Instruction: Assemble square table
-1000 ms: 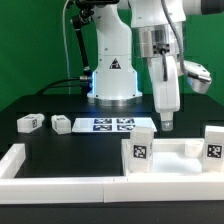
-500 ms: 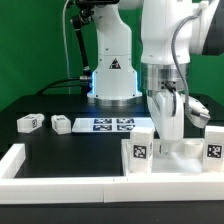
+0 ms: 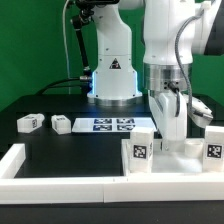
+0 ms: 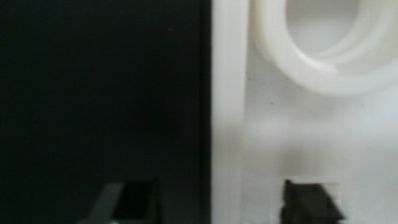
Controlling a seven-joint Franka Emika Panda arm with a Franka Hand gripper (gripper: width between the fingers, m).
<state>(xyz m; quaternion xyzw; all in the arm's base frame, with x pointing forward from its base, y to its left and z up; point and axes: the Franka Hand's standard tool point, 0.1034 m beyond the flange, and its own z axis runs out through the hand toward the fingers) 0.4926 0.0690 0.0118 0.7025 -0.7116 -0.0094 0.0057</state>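
While the white arm's gripper [image 3: 168, 138] hangs low over the white plastic square tray-like tabletop [image 3: 188, 152], its fingers [image 4: 125, 202] stand apart either side of its edge.

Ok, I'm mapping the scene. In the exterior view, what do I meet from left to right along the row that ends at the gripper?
first loose leg → second loose leg → marker board → gripper
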